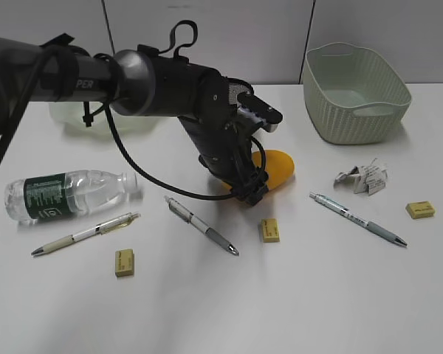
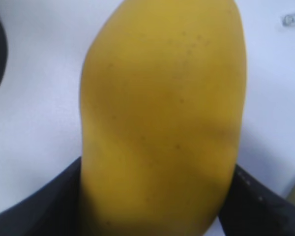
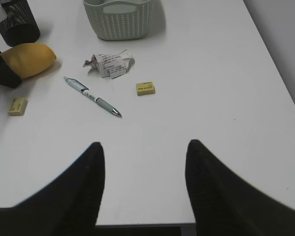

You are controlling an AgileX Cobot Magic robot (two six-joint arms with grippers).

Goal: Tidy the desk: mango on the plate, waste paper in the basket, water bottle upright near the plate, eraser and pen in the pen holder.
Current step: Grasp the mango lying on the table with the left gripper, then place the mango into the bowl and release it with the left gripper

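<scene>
The yellow mango (image 1: 278,168) lies on the white desk (image 1: 295,302) at the centre. My left gripper (image 1: 248,184) reaches down over its near end, and in the left wrist view a black finger (image 2: 39,206) presses each side of the mango (image 2: 162,118). My right gripper (image 3: 143,147) hovers open and empty over bare desk. The water bottle (image 1: 66,193) lies on its side at the left. The waste paper (image 1: 363,177) sits right of the mango, in front of the basket (image 1: 354,92). The plate (image 1: 68,118) shows behind the arm. The pen holder (image 3: 14,19) stands beyond the mango.
Three pens lie on the desk: one at the left (image 1: 85,234), one in the middle (image 1: 201,225), one at the right (image 1: 358,218). Yellow erasers lie at the front left (image 1: 125,262), by the mango (image 1: 269,229) and at the far right (image 1: 420,209).
</scene>
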